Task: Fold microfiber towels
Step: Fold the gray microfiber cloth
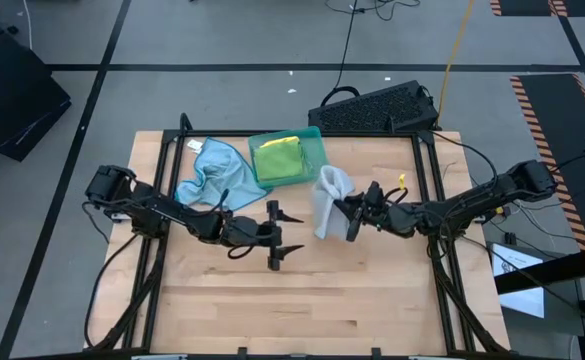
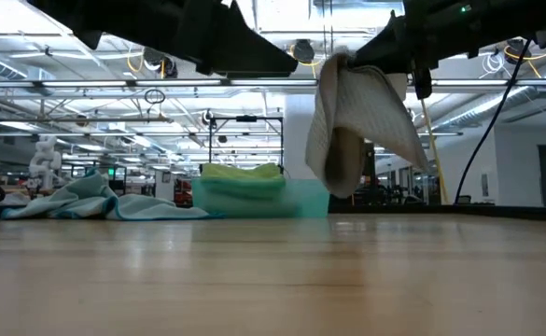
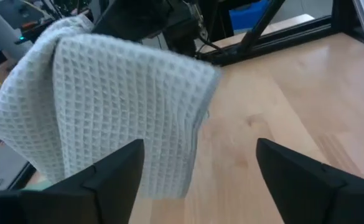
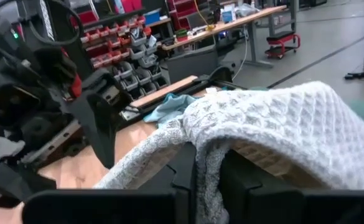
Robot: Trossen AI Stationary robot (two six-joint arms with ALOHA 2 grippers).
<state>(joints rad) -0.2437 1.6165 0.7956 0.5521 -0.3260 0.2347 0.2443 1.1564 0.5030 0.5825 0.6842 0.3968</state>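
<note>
A grey waffle-weave towel [image 1: 329, 200] hangs from my right gripper [image 1: 347, 214], which is shut on it above the table's middle. The low view shows the towel [image 2: 357, 121] bunched and clear of the wood. My left gripper [image 1: 294, 232] is open and empty just left of the towel, pointing at it, and the towel [image 3: 119, 106] fills the left half of its wrist view beyond the spread fingers. A light blue towel [image 1: 217, 176] lies crumpled at the far left. Green and yellow towels [image 1: 279, 157] lie folded in a teal tray [image 1: 315, 140]. My right gripper pinches the grey towel between its two fingers at a bunched fold near its top [image 4: 208, 149], with several layers draped over the fingers. The fingers come level from the table's right side. The towel hangs slack below them, its lower end [image 2: 343, 182] clear of the table.
The teal tray [image 2: 301, 198] stands at the far middle of the table, just behind the hanging towel. A black frame [image 1: 424, 180] runs along the table's sides. Bare wood [image 1: 302, 300] lies toward the near edge.
</note>
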